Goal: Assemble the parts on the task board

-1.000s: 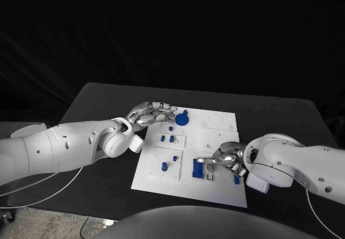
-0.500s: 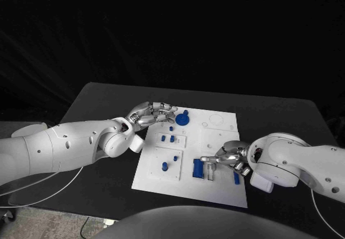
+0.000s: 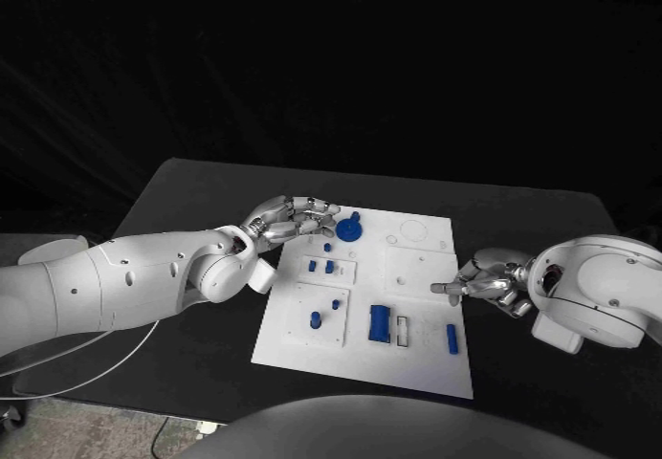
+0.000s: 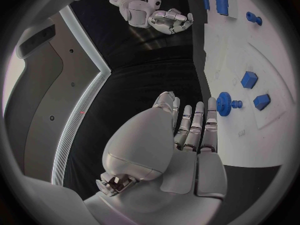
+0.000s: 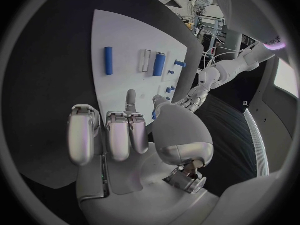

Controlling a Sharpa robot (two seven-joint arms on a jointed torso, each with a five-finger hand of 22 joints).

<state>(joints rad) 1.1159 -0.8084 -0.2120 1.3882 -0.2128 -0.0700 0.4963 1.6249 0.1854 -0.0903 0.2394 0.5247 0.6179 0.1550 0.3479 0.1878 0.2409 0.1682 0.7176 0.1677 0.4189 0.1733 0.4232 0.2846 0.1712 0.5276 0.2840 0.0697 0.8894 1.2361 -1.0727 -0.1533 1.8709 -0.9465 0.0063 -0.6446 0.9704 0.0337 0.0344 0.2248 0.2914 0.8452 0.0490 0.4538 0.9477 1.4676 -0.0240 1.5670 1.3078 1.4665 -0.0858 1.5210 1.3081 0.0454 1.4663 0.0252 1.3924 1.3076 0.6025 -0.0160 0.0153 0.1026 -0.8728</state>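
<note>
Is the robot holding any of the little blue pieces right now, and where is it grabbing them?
No. The right silver hand hangs by the white task board's edge with nothing in it. The left silver hand has its fingers by the round blue gear piece, not gripping it.

**Three cameras, one board**

The head camera looks down from above at the table (image 3: 207,191). Each wrist camera peers close past its own hand, and all views share the white board (image 3: 414,368) (image 4: 225,50) (image 5: 125,40).

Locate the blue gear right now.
Head view: the blue gear sits at the task board's far-left corner, just beside the left hand's fingertips.
</note>
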